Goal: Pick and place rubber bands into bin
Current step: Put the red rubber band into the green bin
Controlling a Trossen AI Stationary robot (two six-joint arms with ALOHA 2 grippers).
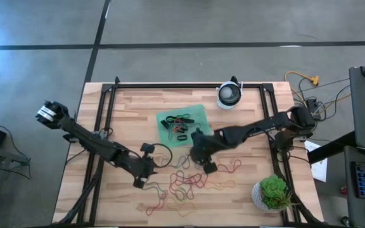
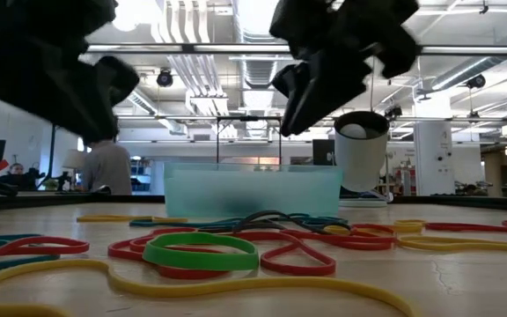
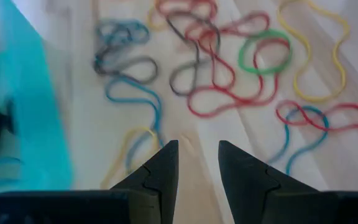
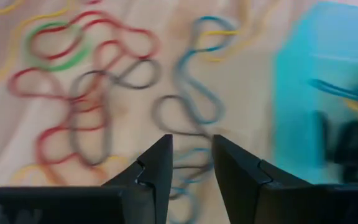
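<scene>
The bin (image 1: 184,125) at the table's (image 1: 132,107) twelve o'clock holds several rubber bands (image 1: 181,121); both the left tool (image 3: 198,163) and the right tool (image 4: 191,157) are spread and empty.

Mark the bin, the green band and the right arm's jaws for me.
bin (image 1: 198,113), high view, bare corner of its floor.
green rubber band (image 2: 201,252), low view, near side of the loop.
right gripper (image 4: 191,158), right wrist view, midway between its fingertips, nothing held.
</scene>
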